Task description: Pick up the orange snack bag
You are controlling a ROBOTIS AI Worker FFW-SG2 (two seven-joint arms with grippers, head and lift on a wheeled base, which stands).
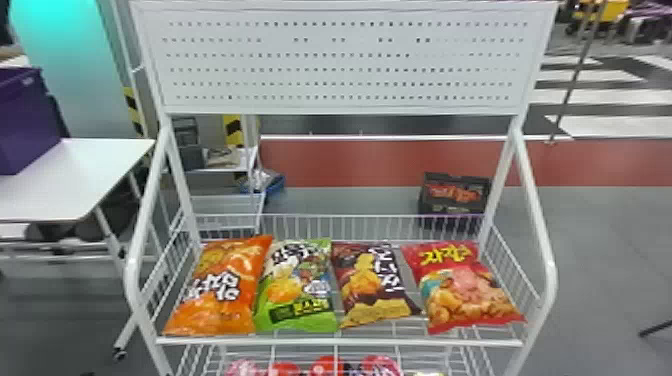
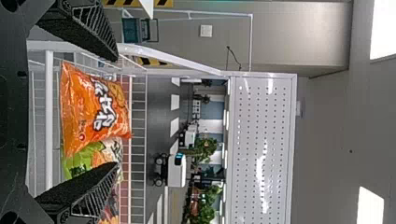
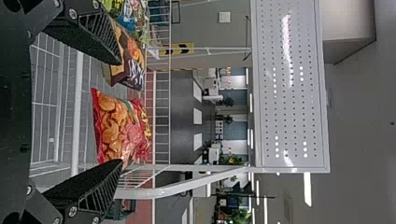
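In front of the wire shelf, the left gripper has its two black fingers spread wide, with nothing held between them. The right gripper is also spread wide and empty, facing the right part of the same shelf.

Beyond the left gripper's fingers, the orange snack bag lies at the left end of the shelf, its lower end near the front left corner and its upper end slanting inward toward the back edge. It is a plump pillow bag in glossy, bright orange film, with white highlights on the creases and crinkles along its ends. Big white lettering with dark outlines crosses the middle, golden snack pieces are pictured toward the upper end, and a small round red mark shows in the left wrist view. Its inner side partly overlaps the green snack bag.

Farther along toward the right edge come the dark brown snack bag, with yellow chips pictured on it, and the red snack bag, near the right edge. Behind and above the back edge stands a white perforated panel; past the left edge is a white table carrying a purple bin
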